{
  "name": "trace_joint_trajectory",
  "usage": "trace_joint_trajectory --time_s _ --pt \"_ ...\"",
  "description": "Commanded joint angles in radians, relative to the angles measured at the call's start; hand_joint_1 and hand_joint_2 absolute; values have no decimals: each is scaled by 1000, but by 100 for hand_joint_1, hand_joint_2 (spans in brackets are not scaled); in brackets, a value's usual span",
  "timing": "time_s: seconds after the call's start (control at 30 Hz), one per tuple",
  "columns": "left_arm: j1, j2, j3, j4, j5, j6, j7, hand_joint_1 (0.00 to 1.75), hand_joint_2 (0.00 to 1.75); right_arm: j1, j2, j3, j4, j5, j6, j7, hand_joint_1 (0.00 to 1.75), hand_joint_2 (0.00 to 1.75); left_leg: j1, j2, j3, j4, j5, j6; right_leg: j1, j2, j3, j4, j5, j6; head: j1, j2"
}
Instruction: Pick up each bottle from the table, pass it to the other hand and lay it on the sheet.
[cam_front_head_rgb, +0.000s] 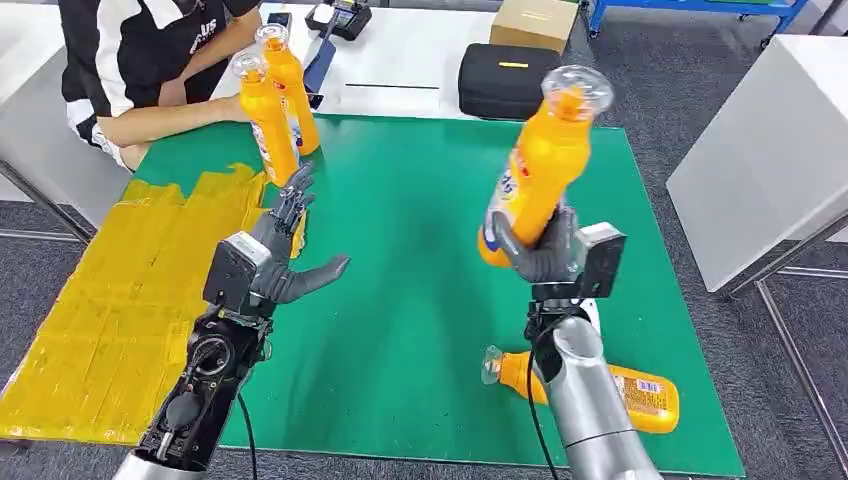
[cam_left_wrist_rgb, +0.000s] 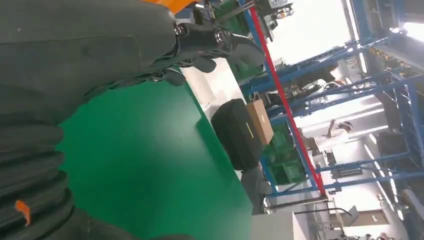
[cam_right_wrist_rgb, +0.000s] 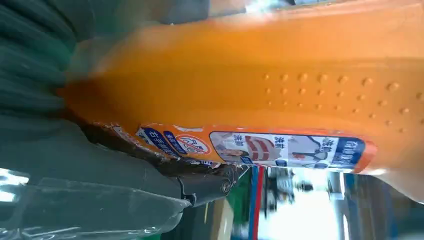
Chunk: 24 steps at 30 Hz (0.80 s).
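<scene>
Risk: our right hand grips the tilted orange bottle low; spread, empty left hand may fumble it

A person in a black-and-white top sits at the far left corner, one forearm resting along the table's far edge. On the white table behind, a black zipped case lies just beside a cardboard box, the box farther away. A dark device sits further left on that white surface. A white cabinet stands to the right. Blue metal racking rises in the background.
</scene>
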Motion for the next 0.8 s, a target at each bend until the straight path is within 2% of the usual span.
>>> trace_joint_trajectory --time_s 0.03,0.1,0.17,0.27,0.53,0.6,0.77,0.8 --pt "-40 7 -18 53 11 -10 10 0 175 -114 18 108 220 -9 67 13 175 175 0 2 6 1 -4 1 1 3 5 1 -2 -6 0 0" --pt "-41 6 -15 56 15 -16 11 0 175 -138 13 162 268 28 88 55 175 175 0 3 8 1 -5 1 1 4 7 1 -3 -7 0 0" --pt "-41 4 -10 59 19 -28 10 0 175 -156 16 199 305 55 83 69 175 175 0 2 3 0 -1 0 1 3 2 0 0 -3 0 0" --pt "-46 2 -11 64 17 -35 12 0 175 -174 14 249 339 94 85 84 175 175 0 2 6 1 -3 0 1 4 5 1 -2 -7 0 0" --pt "-47 7 -17 57 12 -41 27 0 175 -183 37 312 362 147 79 111 175 175 0 1 3 0 -2 0 1 2 3 0 -1 -4 0 0" --pt "-46 8 -15 61 13 -41 31 0 175 -182 42 335 352 164 77 110 175 175 0 1 8 2 -5 1 1 3 7 1 -3 -7 0 0" --pt "-46 8 -15 61 13 -41 31 0 175 -183 45 337 349 165 76 110 175 175 0 0 3 0 -2 0 1 1 3 0 -1 -4 0 0" --pt "-46 7 -15 62 14 -42 33 0 175 -184 40 353 342 181 71 112 175 175 0 0 8 2 -4 0 1 2 7 2 -4 -8 0 0"
